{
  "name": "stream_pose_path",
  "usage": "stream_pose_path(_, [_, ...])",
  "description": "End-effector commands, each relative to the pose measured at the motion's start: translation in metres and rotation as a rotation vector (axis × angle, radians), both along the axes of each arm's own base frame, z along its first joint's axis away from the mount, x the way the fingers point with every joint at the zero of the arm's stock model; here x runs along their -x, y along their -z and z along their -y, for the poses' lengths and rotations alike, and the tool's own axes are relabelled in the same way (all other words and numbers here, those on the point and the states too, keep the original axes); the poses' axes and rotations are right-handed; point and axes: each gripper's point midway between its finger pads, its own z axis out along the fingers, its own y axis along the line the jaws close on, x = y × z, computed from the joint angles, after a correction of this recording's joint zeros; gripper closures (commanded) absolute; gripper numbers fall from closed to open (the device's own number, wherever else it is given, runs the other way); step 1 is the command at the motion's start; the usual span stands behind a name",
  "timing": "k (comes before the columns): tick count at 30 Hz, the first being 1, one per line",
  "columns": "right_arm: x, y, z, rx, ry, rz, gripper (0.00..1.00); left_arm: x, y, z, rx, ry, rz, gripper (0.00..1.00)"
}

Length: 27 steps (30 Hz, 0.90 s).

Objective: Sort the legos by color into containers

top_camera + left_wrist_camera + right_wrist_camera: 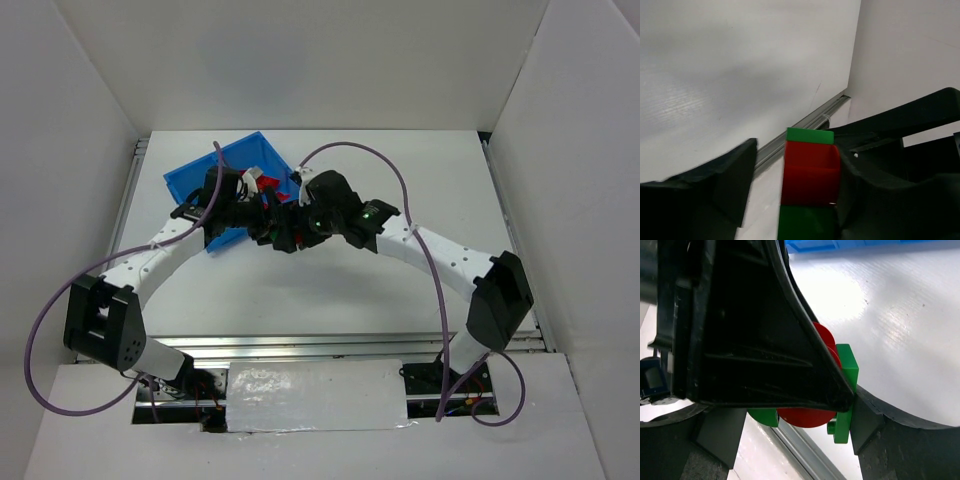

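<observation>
A small stack of legos, green-red-green [810, 175], hangs above the table between both grippers. In the right wrist view my right gripper [797, 422] is shut on it end to end: one pad meets the green brick [762, 416], the other the green plate [845, 385], with the red round brick [807, 417] between. My left gripper [797, 165] straddles the red middle. Its right finger [855, 190] lies against the stack, while its left finger [737, 175] stands a gap away. The blue bin of containers [200, 175] sits just behind the grippers [278, 225], with red legos [270, 186] at its near edge.
White walls enclose the table on the left, back and right. A metal rail [805, 125] runs along the table's edge near the bin. Purple cables [380, 160] loop over both arms. The left gripper's finger [740, 330] crosses most of the right wrist view.
</observation>
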Motion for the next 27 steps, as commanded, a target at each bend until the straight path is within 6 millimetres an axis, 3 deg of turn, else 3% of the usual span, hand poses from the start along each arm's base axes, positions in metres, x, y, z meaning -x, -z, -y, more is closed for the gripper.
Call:
stream_pose_path(1, [-0.011, -0.036, -0.016, -0.077, -0.002, 0.059, 0.5, 0.008, -0.006, 0.006, 0.023, 0.04, 0.022, 0.36])
stream_pose_path(3, [-0.013, -0.034, -0.018, -0.07, 0.0, 0.043, 0.49, 0.007, -0.013, 0.007, 0.031, 0.054, 0.048, 0.61])
stream_pose_path(4, [-0.011, -0.033, -0.02, -0.068, -0.011, 0.031, 0.48, 0.006, -0.014, 0.008, 0.031, 0.058, 0.058, 0.88])
stream_pose_path(5, [-0.01, -0.032, -0.022, -0.069, -0.022, 0.02, 0.42, 0.003, -0.019, 0.008, 0.029, 0.058, 0.07, 0.99])
stream_pose_path(7, [-0.001, -0.032, -0.025, -0.094, -0.062, -0.011, 0.28, 0.002, -0.021, 0.006, 0.003, 0.063, 0.088, 1.0])
stream_pose_path(8, [0.002, -0.036, -0.027, -0.116, -0.081, -0.013, 0.01, -0.001, -0.026, 0.005, -0.005, 0.059, 0.107, 1.0])
stream_pose_path(11, [0.018, -0.044, -0.021, -0.17, -0.165, -0.056, 0.0, -0.005, -0.032, -0.004, -0.045, 0.039, 0.162, 1.0])
stream_pose_path(14, [0.027, -0.056, 0.001, -0.228, -0.215, -0.079, 0.0, -0.006, -0.04, -0.009, -0.027, 0.052, 0.227, 1.0])
stream_pose_path(15, [0.02, -0.061, 0.015, -0.256, -0.214, -0.084, 0.0, -0.005, -0.045, -0.01, -0.014, 0.059, 0.254, 1.0])
stream_pose_path(17, [0.044, -0.079, 0.031, -0.361, -0.359, -0.115, 0.0, -0.004, -0.053, -0.01, 0.022, 0.097, 0.324, 1.0])
stream_pose_path(19, [0.052, -0.088, 0.054, -0.449, -0.416, -0.153, 0.01, 0.002, -0.061, -0.008, 0.056, 0.144, 0.389, 1.0])
stream_pose_path(21, [0.064, -0.103, 0.065, -0.514, -0.5, -0.138, 0.0, 0.012, -0.081, -0.002, 0.127, 0.219, 0.491, 1.0])
stream_pose_path(23, [0.064, -0.108, 0.068, -0.538, -0.476, -0.115, 0.0, 0.023, -0.089, 0.002, 0.19, 0.263, 0.53, 1.0])
stream_pose_path(24, [0.063, -0.109, 0.068, -0.546, -0.466, -0.115, 0.0, 0.032, -0.105, 0.005, 0.242, 0.315, 0.608, 1.0])
stream_pose_path(27, [0.054, -0.114, 0.062, -0.601, -0.393, -0.157, 0.0, 0.05, -0.124, 0.008, 0.329, 0.391, 0.682, 1.0])
